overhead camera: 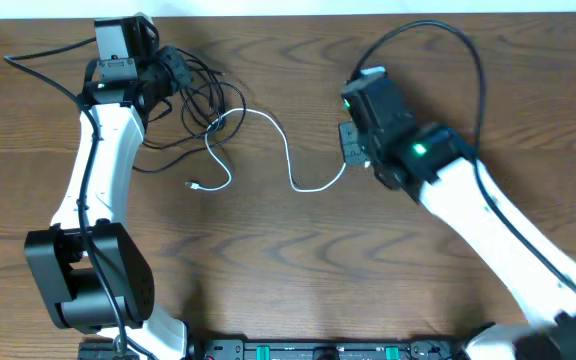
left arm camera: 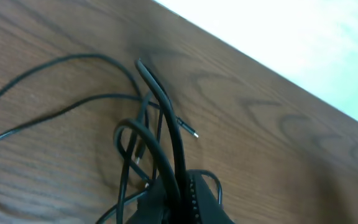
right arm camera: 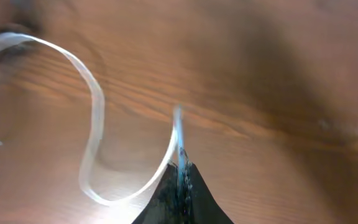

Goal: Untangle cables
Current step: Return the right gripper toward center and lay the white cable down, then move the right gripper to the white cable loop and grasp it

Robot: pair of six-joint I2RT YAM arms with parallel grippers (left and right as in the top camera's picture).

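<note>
Wooden table (overhead camera: 298, 260) | left gripper (overhead camera: 165, 70) clamps black cable (left arm camera: 165, 107) | right gripper (overhead camera: 352, 150) pinches white cable (overhead camera: 288, 165) end | white cable runs left into black cable's loops

Brown wood-grain table (overhead camera: 298, 270); pale surface (left arm camera: 291, 37) beyond its edge

No legible text, label, brand, number or sign anywhere.

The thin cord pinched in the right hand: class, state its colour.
White. The thin white cord shows best in the right wrist view.
</note>
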